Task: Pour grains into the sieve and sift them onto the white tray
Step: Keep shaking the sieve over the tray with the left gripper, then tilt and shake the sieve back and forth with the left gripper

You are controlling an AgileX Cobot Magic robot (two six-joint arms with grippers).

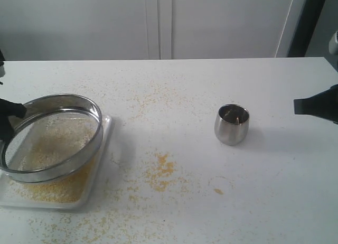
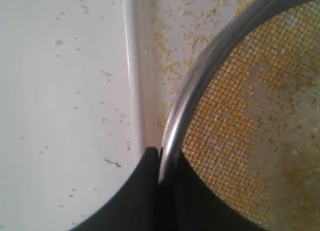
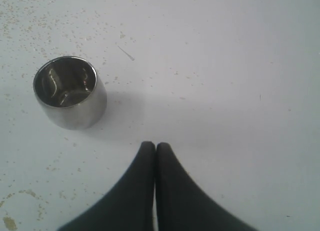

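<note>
The sieve (image 1: 53,135) is held tilted above the white tray (image 1: 106,129) at the left of the exterior view, pale coarse grains (image 1: 55,135) lying on its mesh. Yellow grains (image 1: 58,188) are spread on the tray under it. My left gripper (image 1: 11,116) is shut on the sieve's steel rim (image 2: 172,136), one finger outside the ring and one inside over the mesh (image 2: 250,121). My right gripper (image 3: 154,146) is shut with nothing in it and hovers at the right edge (image 1: 298,105), apart from the small steel cup (image 1: 232,124), which stands upright.
Spilled yellow grains (image 1: 161,170) are scattered over the white table, thickest between tray and cup. The steel cup (image 3: 70,91) lies off to one side of my right fingertips. A white wall runs behind the table's far edge.
</note>
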